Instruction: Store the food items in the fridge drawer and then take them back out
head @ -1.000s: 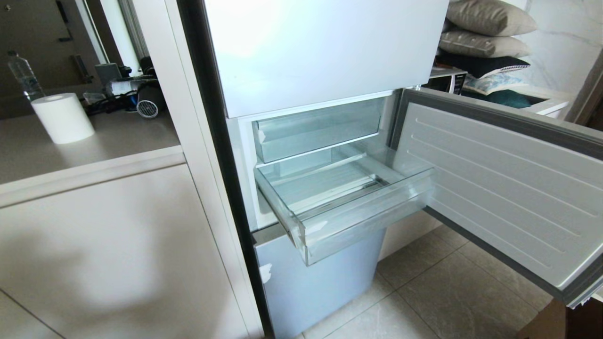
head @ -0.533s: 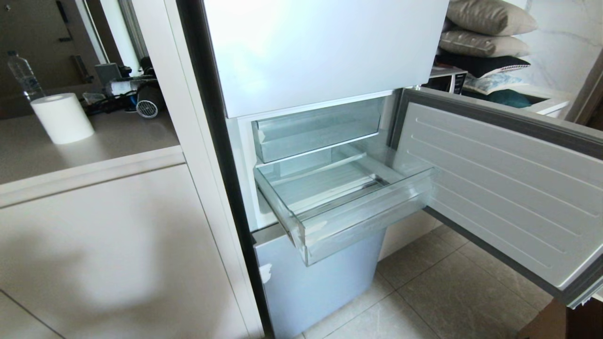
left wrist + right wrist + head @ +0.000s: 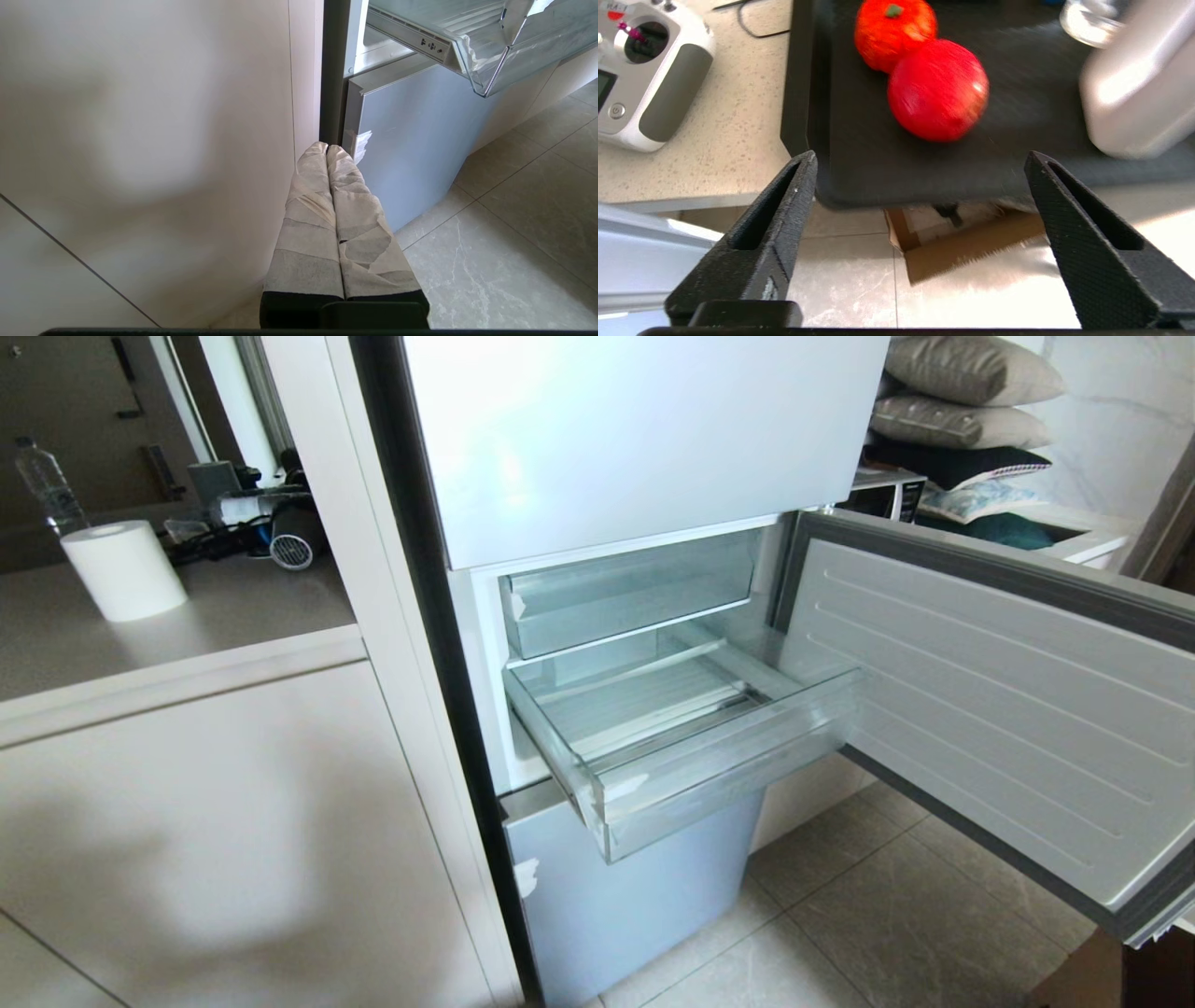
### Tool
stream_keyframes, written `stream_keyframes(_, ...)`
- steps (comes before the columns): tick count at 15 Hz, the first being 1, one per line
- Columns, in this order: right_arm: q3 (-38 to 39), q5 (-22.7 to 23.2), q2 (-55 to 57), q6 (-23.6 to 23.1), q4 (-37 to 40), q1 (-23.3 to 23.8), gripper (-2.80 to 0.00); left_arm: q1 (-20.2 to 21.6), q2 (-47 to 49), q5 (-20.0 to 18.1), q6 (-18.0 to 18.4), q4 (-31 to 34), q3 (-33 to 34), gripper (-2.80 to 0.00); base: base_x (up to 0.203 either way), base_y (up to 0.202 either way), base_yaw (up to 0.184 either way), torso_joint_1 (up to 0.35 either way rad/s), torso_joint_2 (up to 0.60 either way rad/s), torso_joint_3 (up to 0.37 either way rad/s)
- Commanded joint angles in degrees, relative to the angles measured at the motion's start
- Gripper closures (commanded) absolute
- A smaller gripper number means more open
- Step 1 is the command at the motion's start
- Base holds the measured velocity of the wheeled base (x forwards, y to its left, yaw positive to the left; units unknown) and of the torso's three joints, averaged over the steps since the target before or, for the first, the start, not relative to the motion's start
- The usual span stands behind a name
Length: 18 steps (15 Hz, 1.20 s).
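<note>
Judging from how things lie, I'd say the run is either at its very start or right at its close: the fridge drawer (image 3: 691, 747) stands pulled out and shows nothing but its ribbed floor, while the two red food items sit outside it on a black tray (image 3: 859, 158). That tray rests on a speckled bench (image 3: 714, 154), with a grey-and-white remote controller (image 3: 649, 74) lying beside it. The smooth red fruit (image 3: 938, 91) touches an orange-red one with a green stem spot (image 3: 894, 35) behind it. Which half of the job this is, I can't settle from here.

My right gripper (image 3: 920, 186) hangs just off the near lip of the tray, jaws spread wide and holding nothing, the smooth fruit lined up between them. A blurred pale, rounded object (image 3: 1139, 88) crowds the tray on one side, and I can't tell what it is; I'd keep that finger clear of it. The tray's raised rim is the edge to cross first.

My left gripper (image 3: 327, 151) is parked low, its taped fingers (image 3: 310, 224) pressed together, beside the blue-grey lower door panel (image 3: 411, 140).

At the fridge, the open door (image 3: 1008, 709) walls off one side and the shallower tray (image 3: 625, 597) overhangs the drawer's back, so the free way in is from above the front wall.
</note>
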<state>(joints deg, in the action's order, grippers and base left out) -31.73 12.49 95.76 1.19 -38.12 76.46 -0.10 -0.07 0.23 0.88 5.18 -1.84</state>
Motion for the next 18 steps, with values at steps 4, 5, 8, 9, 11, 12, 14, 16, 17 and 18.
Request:
stream_keyframes(4,-7.3,7.9,12.1,-5.8,-0.5,-0.2,-2.80,0.0,0.1,0.0,0.0,0.0,0.0,0.00,0.000,0.000,0.000,0.000,0.00,0.000)
stream_keyframes(5,-8.8,8.7,14.0,-7.5,-0.5,-0.2,-2.80,0.0,0.1,0.0,0.0,0.0,0.0,0.00,0.000,0.000,0.000,0.000,0.00,0.000)
stream_keyframes(8,-13.5,8.9,18.8,-9.2,-0.6,-0.2,-2.80,0.0,0.1,0.0,0.0,0.1,0.0,0.00,0.000,0.000,0.000,0.000,0.00,0.000)
stream_keyframes(9,-14.8,8.9,20.0,-9.5,-0.6,-0.2,-2.80,0.0,0.1,0.0,0.0,0.0,0.0,0.00,0.000,0.000,0.000,0.000,0.00,0.000)
stream_keyframes(11,-16.0,8.9,21.5,-9.7,-0.6,-0.2,-2.80,0.0,0.1,0.0,0.0,0.0,0.0,0.00,0.000,0.000,0.000,0.000,0.00,0.000)
stream_keyframes(12,-16.1,8.8,21.9,-9.7,-0.6,-0.2,-2.80,0.0,0.1,0.0,0.0,0.0,0.0,0.00,0.000,0.000,0.000,0.000,0.00,0.000)
stream_keyframes(14,-16.9,8.8,23.2,-9.9,-0.6,-0.2,-2.80,0.0,0.1,0.0,0.0,0.1,0.0,0.00,0.000,0.000,0.000,0.000,0.00,0.000)
stream_keyframes(16,-17.8,8.7,24.3,-10.2,-0.6,-0.2,-2.80,0.0,0.1,0.0,0.0,0.0,0.0,0.00,0.000,0.000,0.000,0.000,0.00,0.000)
stream_keyframes(17,-18.0,8.7,24.4,-10.2,-0.6,-0.1,-2.80,0.0,0.0,0.0,0.0,0.1,0.0,0.00,0.000,0.000,0.000,0.000,0.00,0.000)
stream_keyframes(18,-18.1,8.6,24.6,-10.2,-0.6,-0.1,-2.80,0.0,0.1,0.0,0.0,0.0,0.0,0.00,0.000,0.000,0.000,0.000,0.00,0.000)
